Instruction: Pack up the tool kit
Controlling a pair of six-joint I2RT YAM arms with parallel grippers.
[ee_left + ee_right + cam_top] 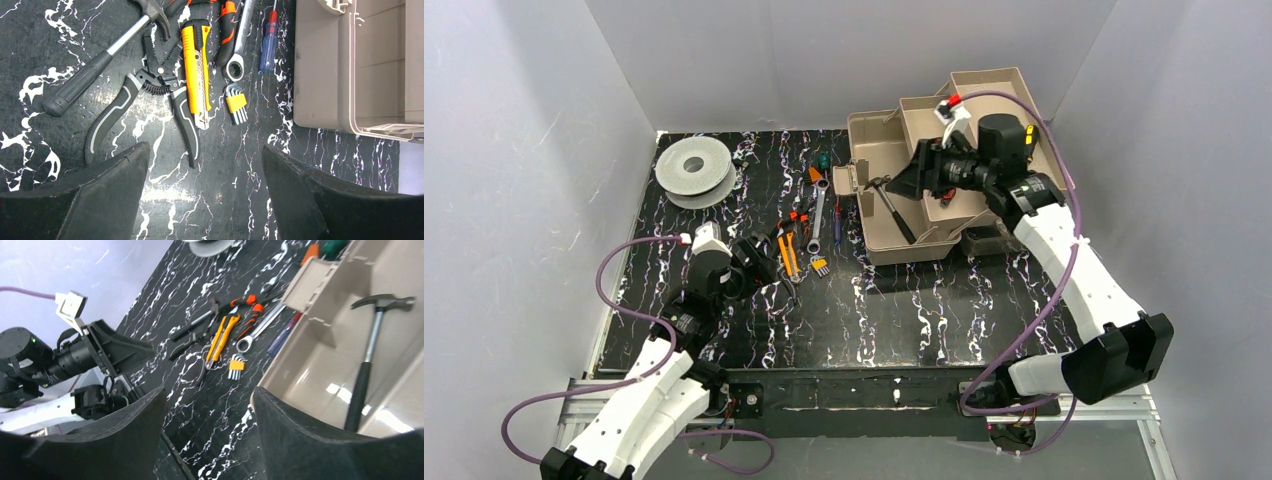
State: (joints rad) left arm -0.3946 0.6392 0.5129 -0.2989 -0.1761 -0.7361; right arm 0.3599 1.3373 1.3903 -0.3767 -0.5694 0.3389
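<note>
The tan toolbox stands open at the back right, its tiered trays stepped up behind. A black-handled hammer lies in its bottom compartment. My right gripper hovers over that compartment, open and empty. On the black mat left of the box lie a second hammer, grey-handled pliers, a yellow utility knife, a silver wrench, a blue screwdriver and hex keys. My left gripper hangs open just short of these tools, holding nothing.
A round grey-white spool sits at the back left of the mat. Orange and green handled tools lie by the box's left corner. Grey walls close in the table on three sides.
</note>
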